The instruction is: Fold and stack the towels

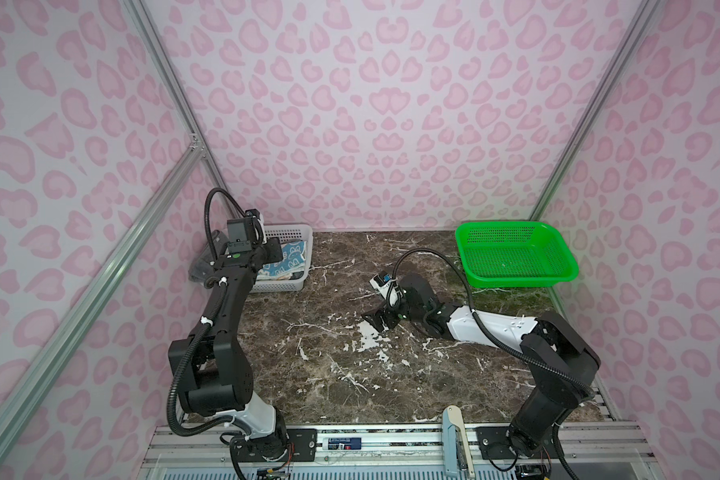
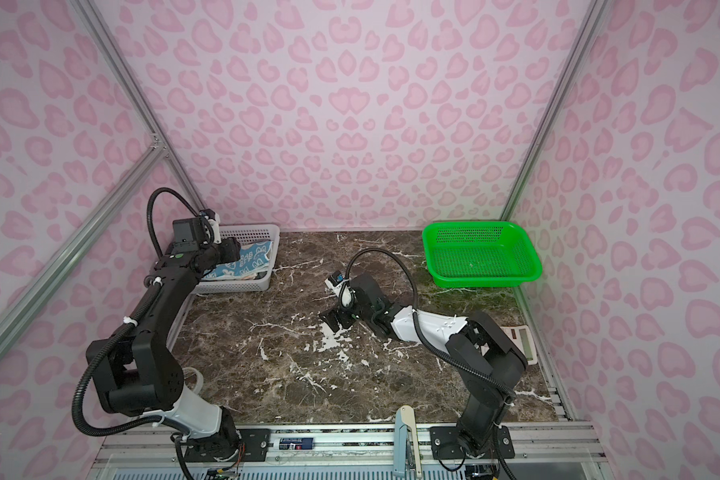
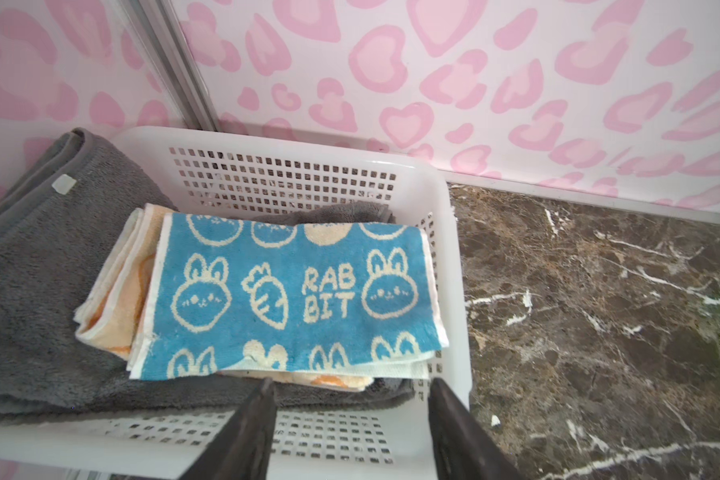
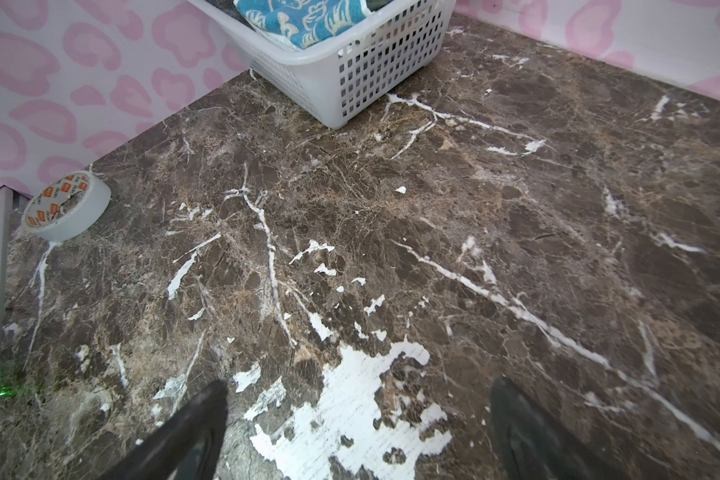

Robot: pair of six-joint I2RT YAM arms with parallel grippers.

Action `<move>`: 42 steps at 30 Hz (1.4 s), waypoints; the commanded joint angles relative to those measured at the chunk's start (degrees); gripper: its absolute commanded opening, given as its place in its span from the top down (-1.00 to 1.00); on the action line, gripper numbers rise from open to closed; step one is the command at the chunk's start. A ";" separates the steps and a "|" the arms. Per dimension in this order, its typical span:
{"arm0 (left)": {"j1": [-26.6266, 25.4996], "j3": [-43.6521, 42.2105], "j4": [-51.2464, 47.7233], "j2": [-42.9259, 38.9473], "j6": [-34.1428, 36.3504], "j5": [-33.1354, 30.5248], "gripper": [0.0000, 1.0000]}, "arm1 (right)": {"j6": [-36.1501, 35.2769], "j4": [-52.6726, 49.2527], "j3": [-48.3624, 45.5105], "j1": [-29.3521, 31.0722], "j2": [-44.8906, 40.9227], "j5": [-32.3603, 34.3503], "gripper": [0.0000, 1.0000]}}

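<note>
Both top views: we see the white perforated plastic basket (image 1: 298,229) at the far left corner of the brown marble-pattern tabletop (image 1: 329,374), with the blue rabbit-print terry towel (image 1: 294,259) lying in it. The left gripper (image 1: 276,254) is over that basket; we cannot tell its jaws from here. The right gripper (image 1: 377,321) is low over mid-table, well apart from the basket, jaws spread. The green mesh plastic basket (image 1: 516,259) sits at the far right corner.

Left wrist: jaws apart, nothing between them, tips above the basket's near wall. The blue towel is folded and lies on the folded pale orange-and-cream terry towel (image 3: 113,299), which sticks out at one side. Both lie on the plain dark grey terry towel (image 3: 38,291), which drapes out over one rim.

Right wrist: jaws wide apart, only bare tabletop between them. We see a basket corner with the blue towel. A white roll of tape (image 4: 65,205) lies by the wall.
</note>
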 commanded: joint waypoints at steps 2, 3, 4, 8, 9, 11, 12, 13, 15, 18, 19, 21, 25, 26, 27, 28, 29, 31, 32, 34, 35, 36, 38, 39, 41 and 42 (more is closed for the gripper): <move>-1.97 -6.65 5.77 -5.25 -1.62 -2.27 -0.24 | 0.50 2.62 -2.10 0.02 -2.24 2.46 -0.97; -2.34 -8.83 7.25 -6.68 -2.03 -2.98 -0.26 | 0.41 2.52 -2.69 0.00 -3.27 3.89 -0.98; -2.57 -11.39 8.84 -8.41 -2.55 -2.95 -0.28 | 0.19 2.28 -3.33 -0.06 -4.17 5.47 -0.98; -3.42 -21.65 16.69 -15.50 -4.86 -3.72 -0.36 | -0.02 1.68 -6.71 -1.35 -8.84 11.80 -0.97; -3.59 -24.41 18.59 -17.21 -5.48 -4.04 -0.50 | 0.26 1.77 -7.68 -2.05 -9.82 12.59 -0.98; -3.71 -28.59 21.23 -19.90 -6.21 -4.40 -0.55 | 1.33 1.97 -9.77 -4.02 -12.46 13.93 -0.97; -3.88 -30.30 21.88 -20.86 -6.43 -4.56 -0.57 | 2.05 2.24 -11.20 -5.22 -13.89 14.45 -0.97; -3.97 -31.65 22.18 -21.48 -7.03 -4.76 -0.81 | 2.69 2.58 -12.59 -6.54 -15.28 14.91 -0.98; -4.30 -34.85 23.93 -22.24 -8.84 -5.32 -0.86 | 3.69 2.29 -15.03 -9.28 -17.74 16.41 -0.97; -6.07 -40.94 29.11 -23.52 -10.07 -9.66 -0.94 | 3.30 1.66 -18.80 -13.11 -21.66 19.52 -0.98; -6.64 -43.01 32.44 -23.78 -10.38 -11.43 -0.94 | 3.03 1.69 -20.17 -14.15 -23.22 21.84 -0.97; -7.13 -46.42 35.93 -23.93 -11.05 -13.87 -0.94 | 3.08 1.32 -22.41 -16.15 -25.81 27.99 -0.97; -7.89 -52.44 44.25 -23.67 -9.35 -17.29 -0.94 | 0.21 4.02 -27.73 -21.14 -30.27 34.45 -0.97; -8.02 -53.78 46.57 -23.34 -8.49 -18.34 -0.94 | 0.44 6.54 -29.66 -22.33 -31.04 35.95 -0.99; -8.24 -55.50 49.76 -22.78 -7.56 -19.83 -0.94 | 1.77 9.41 -31.54 -24.18 -31.91 37.14 -1.00; -8.39 -57.00 52.71 -21.87 -6.58 -21.28 -0.94 | 1.99 9.91 -32.22 -26.19 -33.03 35.42 -0.99; -8.39 -57.88 54.47 -20.95 -6.14 -22.31 -0.94 | 1.25 9.32 -32.31 -27.48 -33.95 35.01 -1.00; -8.39 -57.75 54.88 -20.05 -5.52 -22.97 -0.95 | -2.01 12.83 -34.45 -28.47 -35.46 38.92 -1.00; -8.55 -58.18 56.79 -19.80 -5.05 -22.29 -0.95 | -3.58 14.92 -35.93 -28.98 -35.97 39.61 -1.00; -8.54 -58.56 59.81 -18.98 -3.94 -21.57 -0.95 | -5.30 20.25 -39.29 -31.00 -36.00 39.42 -1.00; -8.57 -58.60 61.12 -18.35 -3.54 -21.98 -0.95 | -5.25 22.32 -40.50 -32.22 -35.42 38.89 -0.99; -8.57 -58.31 62.01 -17.53 -2.97 -22.03 -0.95 | -5.16 24.49 -41.63 -33.41 -34.39 38.38 -0.99; -8.54 -57.88 64.88 -15.75 -1.16 -21.07 -0.95 | -4.77 27.54 -43.05 -35.16 -32.51 37.66 -0.99; -8.57 -57.68 66.62 -14.57 -0.09 -20.44 -0.95 | -4.69 30.45 -43.92 -35.78 -31.52 37.28 -1.00; -8.04 -56.34 67.78 -11.58 -0.47 -18.51 -0.96 | -4.38 34.74 -45.03 -36.69 -29.57 36.37 -0.99; -7.97 -56.24 69.83 -9.44 -0.25 -17.61 -0.96 | -4.49 37.02 -45.21 -37.10 -28.17 35.94 -0.99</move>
